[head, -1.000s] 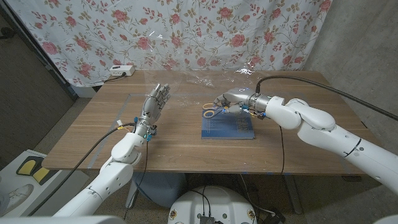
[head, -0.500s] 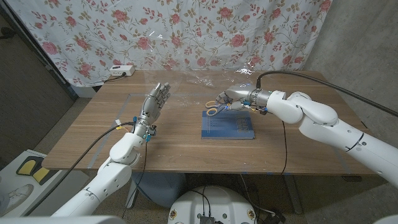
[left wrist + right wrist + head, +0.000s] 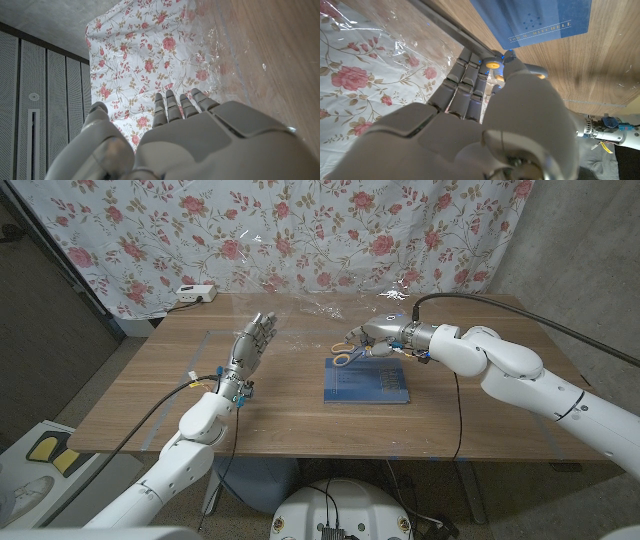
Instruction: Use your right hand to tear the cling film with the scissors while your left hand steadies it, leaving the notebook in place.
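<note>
While a rose-printed curtain (image 3: 300,230) hangs as the backdrop, the wooden tabletop (image 3: 300,405) spreads below it, rectangular, with a brown grain running lengthwise. Over its far half lies a sheet of cling film (image 3: 330,305), clear and crinkled, catching bright glints of light; it is spread loosely there and up against the curtain, and its exact edges are hard to trace. In the left wrist view the cling film (image 3: 220,50) shows as a wrinkled glossy veil in front of the curtain and the wood.

Right of centre lies the notebook (image 3: 368,385), a flat blue rectangle with small pale lettering on its cover, seen also in the right wrist view (image 3: 540,17).

On the left, the left robot hand (image 3: 250,345), grey and jointed, stands raised with its fingers straight and apart, holding nothing, near the film's lower left part; whether it touches the film cannot be told.

Over the notebook's far left corner, the right robot hand (image 3: 375,338) grips the scissors (image 3: 341,356), whose orange loop handles show beside its fingers.
</note>
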